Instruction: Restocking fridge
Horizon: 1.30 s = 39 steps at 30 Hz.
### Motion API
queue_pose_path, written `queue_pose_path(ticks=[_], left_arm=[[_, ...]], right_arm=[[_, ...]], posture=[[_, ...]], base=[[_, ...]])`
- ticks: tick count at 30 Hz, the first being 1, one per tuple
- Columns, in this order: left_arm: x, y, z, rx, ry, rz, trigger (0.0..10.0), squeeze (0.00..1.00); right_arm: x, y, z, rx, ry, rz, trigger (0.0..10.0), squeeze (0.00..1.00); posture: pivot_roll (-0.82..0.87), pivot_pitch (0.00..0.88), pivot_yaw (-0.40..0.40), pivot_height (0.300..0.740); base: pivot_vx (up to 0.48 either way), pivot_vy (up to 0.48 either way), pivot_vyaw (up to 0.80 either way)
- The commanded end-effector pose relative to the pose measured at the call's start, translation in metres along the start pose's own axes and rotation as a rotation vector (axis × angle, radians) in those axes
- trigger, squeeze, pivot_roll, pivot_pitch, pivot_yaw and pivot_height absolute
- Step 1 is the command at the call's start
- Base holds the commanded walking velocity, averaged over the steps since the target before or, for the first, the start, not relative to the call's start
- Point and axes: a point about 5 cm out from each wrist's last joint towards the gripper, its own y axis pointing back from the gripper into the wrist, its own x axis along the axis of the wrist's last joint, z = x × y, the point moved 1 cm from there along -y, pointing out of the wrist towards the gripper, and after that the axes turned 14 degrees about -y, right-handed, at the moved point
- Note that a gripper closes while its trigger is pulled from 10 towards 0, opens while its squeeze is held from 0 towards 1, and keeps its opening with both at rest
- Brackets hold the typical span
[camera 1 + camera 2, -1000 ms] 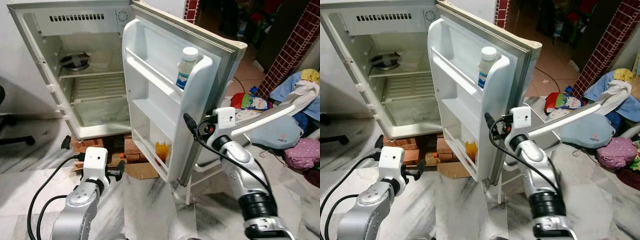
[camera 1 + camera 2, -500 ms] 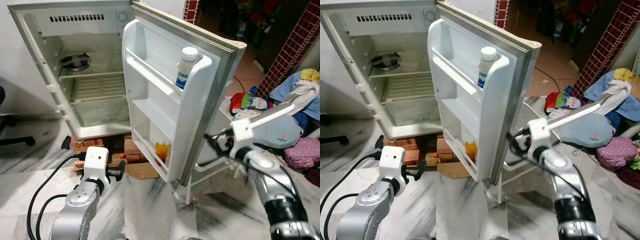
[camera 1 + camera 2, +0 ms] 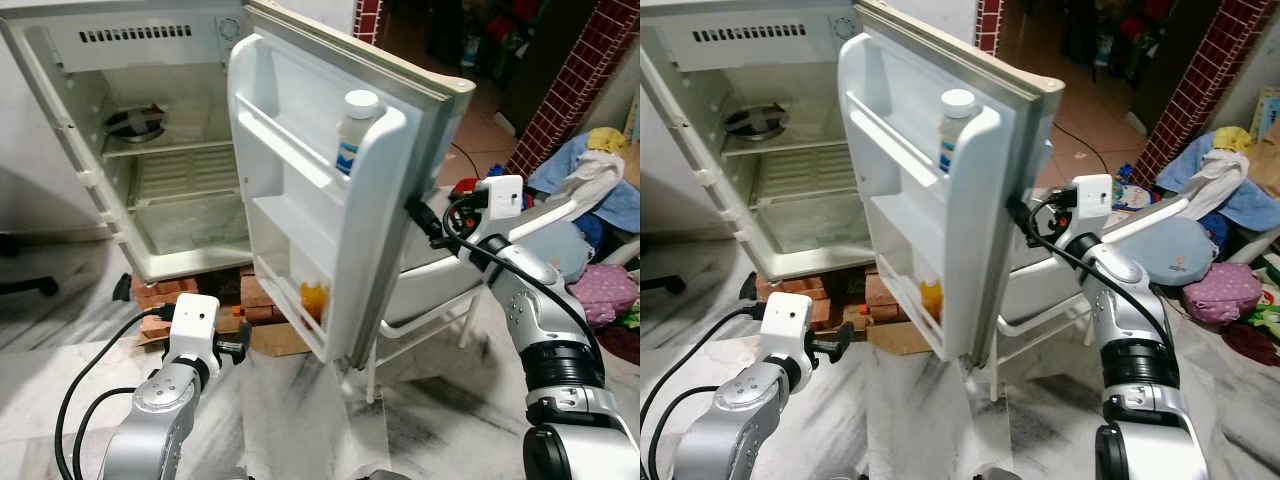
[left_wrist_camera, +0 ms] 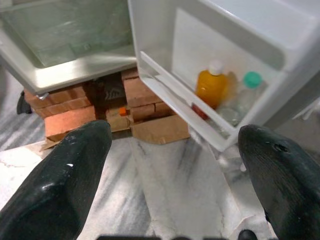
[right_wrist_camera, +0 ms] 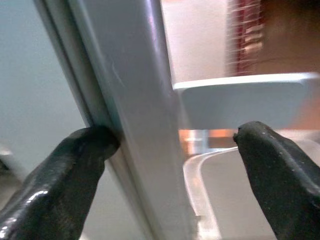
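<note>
Two grippers are in view. The right gripper (image 5: pixel 170 165) is at the outer edge of the open fridge door (image 3: pixel 330 230); its black rubbery fingers (image 5: pixel 60 170) stand wide apart, one on each side of the smooth grey door edge, and one tip touches it. The left gripper (image 4: pixel 170 165) hovers low over the marble floor (image 3: pixel 290 420), near the foot of the fridge, its fingers spread wide and holding nothing.

The white fridge (image 3: pixel 150 150) stands on red bricks (image 4: pixel 65 107), with wire shelves inside and a round metal bowl (image 3: pixel 135 122) on the upper one. The upper door shelf holds a white plastic bottle (image 3: pixel 355 130) with a blue label. The lowest door shelf holds an orange bottle (image 4: pixel 212 87) and, just beside it, a clear bottle (image 4: pixel 247 95) with a green cap.
</note>
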Motion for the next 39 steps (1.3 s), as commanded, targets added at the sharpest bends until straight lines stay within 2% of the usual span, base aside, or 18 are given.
queue_pose_path(ticks=[1,2,4,5,6,8,13,20,23,26,30,32,33,35,37,39], left_arm=[[0.002,0.000,-0.001,0.003,-0.010,0.000,10.0,0.00],[0.002,0.000,-0.001,0.003,-0.010,0.000,10.0,0.00],[0.001,0.001,-0.001,0.007,-0.009,-0.002,10.0,0.00],[0.001,0.001,-0.001,0.006,-0.010,-0.003,10.0,0.00],[0.000,0.002,-0.001,0.006,-0.011,-0.004,10.0,0.00],[0.000,0.001,0.000,0.002,-0.015,-0.006,10.0,0.00],[-0.001,0.002,0.001,-0.008,-0.018,-0.012,10.0,0.00],[-0.002,0.002,0.002,-0.014,-0.021,-0.017,10.0,0.00],[-0.001,0.003,0.002,-0.011,-0.019,-0.012,10.0,0.00],[0.002,0.004,0.000,0.009,-0.019,0.013,10.0,0.00],[0.009,0.005,-0.004,0.044,-0.044,0.073,10.0,0.00],[0.016,0.005,-0.007,0.081,-0.093,0.126,10.0,0.00],[0.016,0.005,-0.007,0.081,-0.093,0.126,10.0,0.00],[0.029,0.005,-0.011,0.144,-0.178,0.223,10.0,0.00],[0.032,0.006,-0.012,0.159,-0.205,0.253,10.0,0.00],[0.040,0.006,-0.021,0.227,-0.262,0.312,10.0,0.00]], right_arm=[[0.034,-0.008,-0.062,0.371,-0.024,0.067,10.0,0.00],[0.034,-0.008,-0.062,0.371,-0.024,0.067,10.0,0.00],[0.030,0.010,-0.106,0.685,-0.144,-0.027,10.0,0.00],[0.024,0.017,-0.118,0.769,-0.175,-0.069,10.0,0.00],[0.021,0.020,-0.124,0.804,-0.188,-0.091,10.0,0.00],[0.011,0.019,-0.120,0.776,-0.198,-0.109,10.0,0.00],[-0.009,0.015,-0.079,0.506,-0.235,-0.138,10.0,0.00],[-0.015,0.016,-0.067,0.394,-0.221,-0.144,10.0,0.00],[-0.020,0.010,-0.049,0.245,-0.150,-0.106,10.0,0.00],[-0.025,0.005,-0.024,0.012,-0.037,-0.034,10.0,0.00],[-0.029,0.008,-0.013,-0.134,0.006,0.032,10.0,0.00],[-0.036,0.012,-0.010,-0.219,0.075,0.071,10.0,0.00],[-0.036,0.012,-0.010,-0.219,0.075,0.071,10.0,0.00],[-0.049,0.015,-0.011,-0.262,0.119,0.104,10.0,0.00],[-0.053,0.015,-0.012,-0.270,0.136,0.107,10.0,0.00],[-0.058,0.015,-0.014,-0.278,0.145,0.106,10.0,0.00]], posture=[[0.13,0.010,-0.051,0.740],[0.13,0.010,-0.051,0.740],[0.13,0.012,-0.052,0.740],[0.13,0.012,-0.052,0.740],[0.13,0.012,-0.052,0.740],[0.13,0.013,-0.051,0.740],[0.12,0.017,-0.048,0.740],[0.12,0.022,-0.048,0.740],[0.13,0.024,-0.048,0.740],[0.13,0.033,-0.053,0.740],[0.13,0.027,-0.057,0.740],[0.13,0.020,-0.060,0.740],[0.13,0.020,-0.060,0.740],[0.13,0.009,-0.062,0.740],[0.13,0.008,-0.062,0.740],[0.12,0.000,-0.061,0.740]], base=[[0.000,0.000,0.00],[0.000,0.000,0.00],[0.000,0.000,0.00],[0.000,0.000,0.00],[0.000,0.000,0.00],[0.000,0.000,0.00],[0.000,0.000,0.00],[0.000,0.000,0.00],[0.000,0.000,0.00],[0.000,0.000,0.00],[0.000,0.000,0.00],[0.000,0.326,0.00],[0.000,0.379,0.00],[0.000,0.480,0.00],[0.000,0.480,0.00],[0.000,0.480,0.00]])
